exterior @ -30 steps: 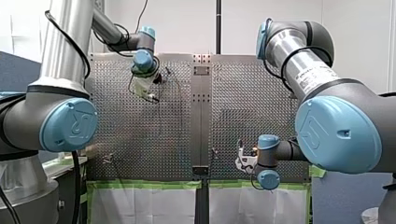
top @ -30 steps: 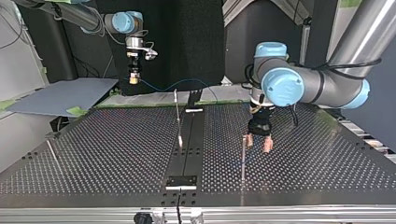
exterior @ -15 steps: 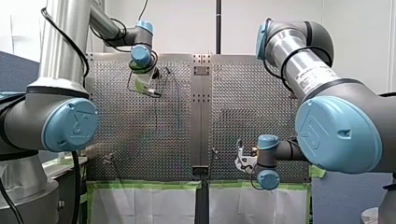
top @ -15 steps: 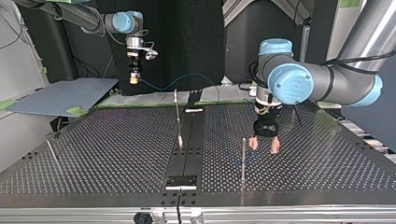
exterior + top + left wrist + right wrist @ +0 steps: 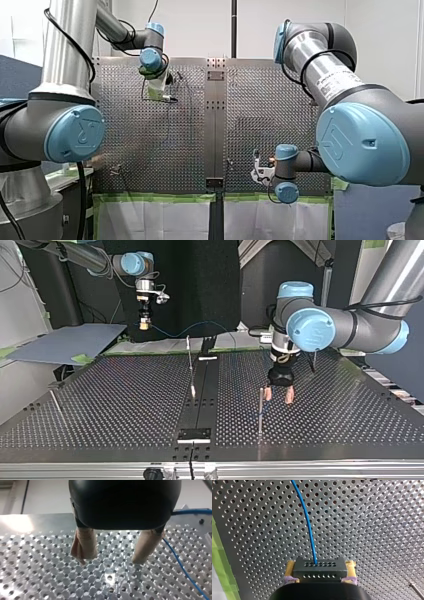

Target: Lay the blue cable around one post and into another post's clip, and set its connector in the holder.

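My right gripper (image 5: 320, 565) is shut on a black connector (image 5: 319, 573), gripped between yellow pads, with the blue cable (image 5: 309, 527) running ahead of it over the perforated plate. In the top view my right gripper (image 5: 144, 325) hangs above the table's far edge, and the cable (image 5: 200, 326) sags from it towards the view's right. My left gripper (image 5: 278, 396) stands open just beside a thin upright post (image 5: 260, 407), its beige fingers (image 5: 83, 547) close above the plate with nothing between them. The cable (image 5: 183, 571) lies beside them.
A second post (image 5: 189, 357) stands near the middle strip and a third (image 5: 55, 402) at the top view's left. A small black plate (image 5: 195, 434) sits on the strip near the table's near edge. A grey sheet (image 5: 65, 342) lies beyond the table's far-left corner.
My left gripper is at about the same height in the front view and still sits close to the thin post in the top view. My right arm has not moved.
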